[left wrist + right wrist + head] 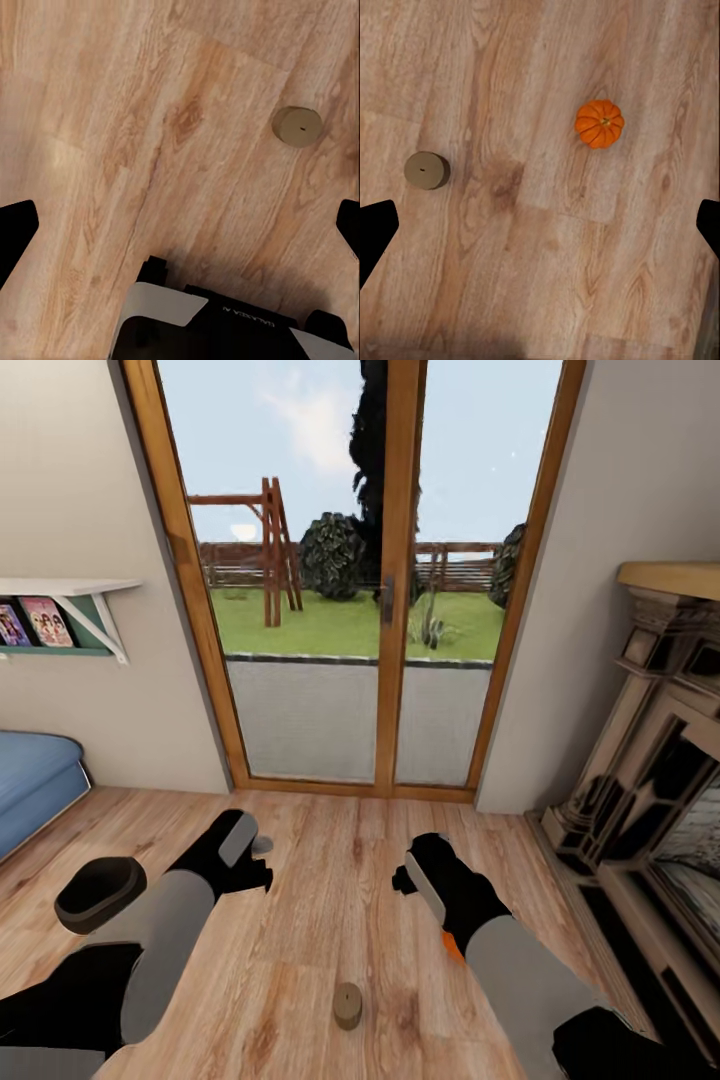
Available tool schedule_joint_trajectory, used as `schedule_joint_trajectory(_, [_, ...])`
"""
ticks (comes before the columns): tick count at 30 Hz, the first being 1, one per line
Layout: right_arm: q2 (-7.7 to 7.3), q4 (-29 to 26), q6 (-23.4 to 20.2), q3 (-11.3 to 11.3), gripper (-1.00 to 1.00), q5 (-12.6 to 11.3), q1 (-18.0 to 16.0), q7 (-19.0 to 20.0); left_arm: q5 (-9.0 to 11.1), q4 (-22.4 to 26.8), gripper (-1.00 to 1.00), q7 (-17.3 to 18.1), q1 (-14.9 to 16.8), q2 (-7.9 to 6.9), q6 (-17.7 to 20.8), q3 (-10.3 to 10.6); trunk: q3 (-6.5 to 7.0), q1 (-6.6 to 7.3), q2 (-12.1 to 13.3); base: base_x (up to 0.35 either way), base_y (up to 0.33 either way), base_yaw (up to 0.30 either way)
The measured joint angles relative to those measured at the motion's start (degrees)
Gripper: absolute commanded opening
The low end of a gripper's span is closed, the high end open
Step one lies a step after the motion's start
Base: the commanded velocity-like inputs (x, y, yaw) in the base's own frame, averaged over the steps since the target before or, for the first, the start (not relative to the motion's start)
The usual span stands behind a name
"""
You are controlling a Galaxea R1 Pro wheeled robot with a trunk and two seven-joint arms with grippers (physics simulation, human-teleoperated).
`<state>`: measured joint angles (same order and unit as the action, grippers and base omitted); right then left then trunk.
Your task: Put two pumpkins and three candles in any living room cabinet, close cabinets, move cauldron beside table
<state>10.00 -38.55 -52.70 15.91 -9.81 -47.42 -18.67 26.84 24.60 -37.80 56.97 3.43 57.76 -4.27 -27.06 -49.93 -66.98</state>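
A brownish-grey candle (347,1005) stands upright on the wood-plank floor between my two arms; it also shows in the wrist views (296,126) (427,169). One orange pumpkin (600,123) sits on the floor a little way from the candle; in the head view only a sliver of this pumpkin (452,945) peeks from behind my right forearm. My left gripper (180,229) and right gripper (540,229) hang over the floor, pointing down, both open and empty. The cauldron is on the floor beside my left arm; the cabinet and table are out of view.
A glass door with a wooden frame (390,610) is straight ahead. A blue sofa corner (30,780) and a wall shelf (70,605) lie to the left. The ornate fireplace (660,780) lines the right wall. My own base (225,326) shows under the left gripper.
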Motion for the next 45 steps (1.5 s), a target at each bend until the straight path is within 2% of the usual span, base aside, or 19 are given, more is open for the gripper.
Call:
schedule_joint_trajectory(4, [0.00,0.6,-0.8,0.8,1.00,0.5,-2.3,0.0,4.0,0.0,1.00,0.0,0.6,0.06,-0.2,0.0,-0.72,-0.88,-1.6,0.000,0.000,0.000])
schedule_joint_trajectory(6, [0.00,1.1,-0.7,0.9,1.00,0.4,-2.6,0.0,5.2,0.6,1.00,-0.1,0.7,0.09,-0.3,0.0,-1.08,-1.32,-2.4,0.000,0.000,0.000])
schedule_joint_trajectory(10, [0.00,1.6,0.3,1.0,1.00,0.2,-2.8,0.0,6.3,4.3,1.00,-0.1,0.7,0.12,-0.3,-0.2,-1.80,-2.20,-4.0,0.000,0.000,0.000])
schedule_joint_trajectory(13, [0.00,1.6,3.1,1.0,1.00,0.1,-2.9,0.1,6.6,6.0,1.00,0.0,0.7,0.12,-0.5,-0.3,-2.34,-2.86,-5.2,0.000,0.000,0.000])
schedule_joint_trajectory(21, [0.00,1.7,7.8,1.0,1.00,0.0,-2.9,0.1,6.6,6.4,1.00,0.1,0.7,0.13,-2.4,-0.2,-3.78,-4.62,-8.4,0.000,0.000,0.000])
schedule_joint_trajectory(36, [0.00,3.2,12.3,1.0,1.00,-0.7,-2.9,0.0,6.6,6.4,1.00,0.2,0.7,0.13,-2.7,-0.2,-6.47,-7.91,-14.4,0.000,0.000,0.000])
schedule_joint_trajectory(45, [0.00,3.6,12.9,1.0,1.00,-1.2,-2.9,1.6,6.6,6.4,1.00,0.2,0.7,0.13,-2.7,-0.3,-8.09,-9.89,-18.1,0.000,0.000,0.001])
